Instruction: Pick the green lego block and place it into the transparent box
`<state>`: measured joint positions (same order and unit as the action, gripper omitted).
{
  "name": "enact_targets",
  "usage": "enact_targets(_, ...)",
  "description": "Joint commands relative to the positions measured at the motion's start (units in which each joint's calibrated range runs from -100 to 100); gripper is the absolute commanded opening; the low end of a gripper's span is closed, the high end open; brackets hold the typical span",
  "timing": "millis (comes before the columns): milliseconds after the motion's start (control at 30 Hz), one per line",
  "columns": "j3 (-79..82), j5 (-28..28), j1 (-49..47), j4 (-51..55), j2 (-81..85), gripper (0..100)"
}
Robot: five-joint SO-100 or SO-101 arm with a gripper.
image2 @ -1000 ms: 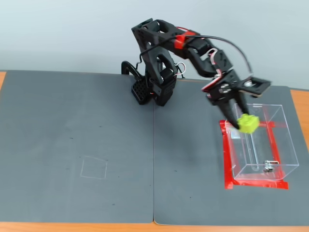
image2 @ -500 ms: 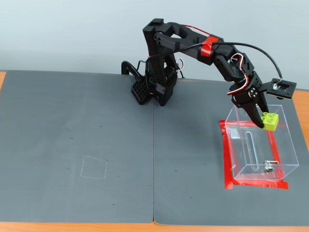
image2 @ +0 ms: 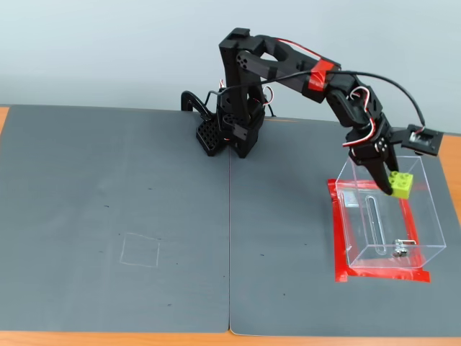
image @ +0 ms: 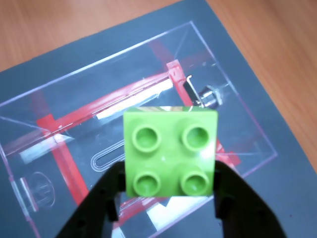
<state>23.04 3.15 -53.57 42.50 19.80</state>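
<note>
A dark grey mat [image2: 144, 216] in two sheets covers most of the wooden table [image2: 446, 155], whose orange-brown surface shows along the near edge and at the right side in the fixed view. Near the mat's right edge stands the transparent box [image2: 425, 216] on a frame of red tape [image2: 338, 231]; a long slot and a small metal fitting [image2: 398, 250] show through its walls, the fitting at the near end. A faint square outline [image2: 140, 250] is drawn on the left sheet, well apart from everything else. Nothing lies between the arm and the box. The arm's base [image2: 227, 133] sits at the far edge of the mat near the seam between the sheets; from there the black links rise, then reach out to the right and bend downward, with a red band on the upper link and a black cable arching over to the wrist. The gripper [image2: 395, 187] points down toward the open top of the box at its far end. Its jaws are clamped on the green lego block [image2: 401, 184], which hangs above the open top of the box, clear of the floor. In the wrist view the block [image: 170, 152] shows four round studs facing the camera, pinched at its left and right sides by the black fingers [image: 106, 198], with the box [image: 59, 99] and tape directly beneath.
</note>
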Motion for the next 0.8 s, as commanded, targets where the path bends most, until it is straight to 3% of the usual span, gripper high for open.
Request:
enact_targets(0,-3.27,0.11,-0.1,-0.57,-0.17,18)
enact_targets(233,-3.27,0.37,-0.17,-0.57,-0.59,30)
enact_targets(667,-3.18,0.47,0.27,-0.4,0.34,30)
enact_targets(767,-3.27,0.57,0.57,-0.4,0.93,24)
